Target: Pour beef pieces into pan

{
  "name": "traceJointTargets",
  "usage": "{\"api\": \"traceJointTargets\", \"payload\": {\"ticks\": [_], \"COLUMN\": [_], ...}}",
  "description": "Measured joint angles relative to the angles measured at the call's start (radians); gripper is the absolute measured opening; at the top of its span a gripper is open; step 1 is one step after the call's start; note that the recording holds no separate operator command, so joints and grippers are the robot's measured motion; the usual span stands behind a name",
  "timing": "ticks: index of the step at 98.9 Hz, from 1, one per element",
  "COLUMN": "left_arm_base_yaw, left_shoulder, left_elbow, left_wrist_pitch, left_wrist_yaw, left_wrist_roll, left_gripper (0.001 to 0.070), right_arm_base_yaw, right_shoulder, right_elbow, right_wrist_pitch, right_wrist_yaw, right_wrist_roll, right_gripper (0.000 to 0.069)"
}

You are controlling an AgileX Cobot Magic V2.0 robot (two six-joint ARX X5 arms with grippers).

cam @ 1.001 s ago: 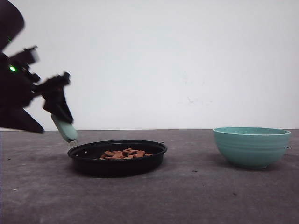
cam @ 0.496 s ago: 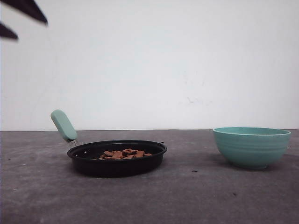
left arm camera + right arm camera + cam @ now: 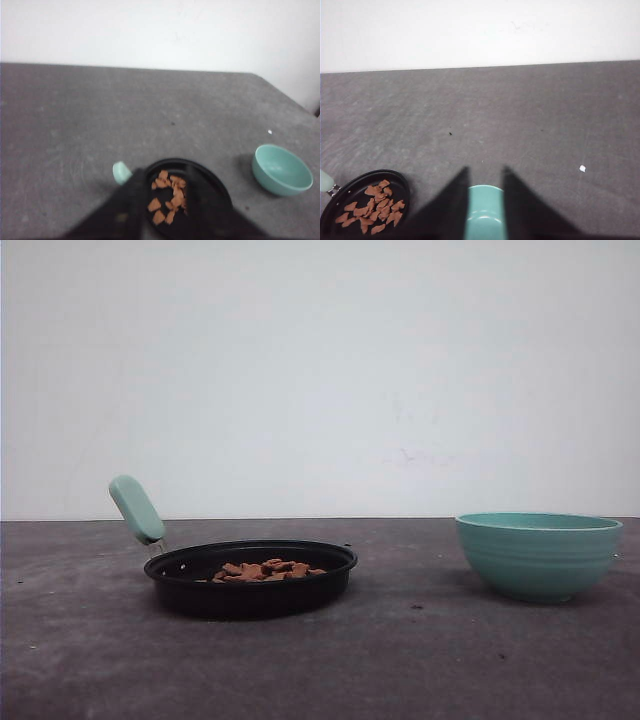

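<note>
The pan (image 3: 250, 597), shallow and black, rests on the dark table left of centre, its mint-green handle (image 3: 137, 508) angled up to the left. The beef pieces (image 3: 268, 569) lie heaped inside it. From high above, my left gripper (image 3: 164, 172) looks down on the pan (image 3: 220, 187) and the beef pieces (image 3: 167, 197); its blurred dark fingers stand apart, open, with nothing held. My right gripper (image 3: 485, 172) hangs open above the teal bowl (image 3: 485, 212), whose visible inside holds nothing. The pan (image 3: 400, 180) with the beef pieces (image 3: 375, 205) sits off to one side.
The teal ribbed bowl (image 3: 538, 554) stands on the right of the table, well apart from the pan. A small white crumb (image 3: 582, 168) lies on the table beyond the bowl. A white wall backs the table.
My left gripper, which was at the pan's handle a second ago, has lifted up and out of the front view. Pan, beef pieces and bowl have stayed put.
</note>
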Motion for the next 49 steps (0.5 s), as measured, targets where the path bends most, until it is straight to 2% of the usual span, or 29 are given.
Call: {"api": "traceJointTargets", "payload": {"ticks": [12,49], "left_arm_base_yaw": [0.0,0.0], "left_shoulder": [0.0,-0.005], "left_elbow": [0.0,0.0], "left_wrist_pitch": [-0.007,-0.032], "left_wrist_yaw": [0.0,0.0], "left_wrist_roll": [0.005,0.005], "left_gripper": [0.0031,0.0031], "right_arm_base_yaw": [0.0,0.0], "right_shoulder": [0.0,0.0], "right_elbow": [0.0,0.0], "right_wrist_pitch": [0.001,0.001], "right_wrist_yaw": [0.0,0.0], "right_wrist_roll": [0.0,0.0], "right_gripper": [0.0008,0.0004]}}
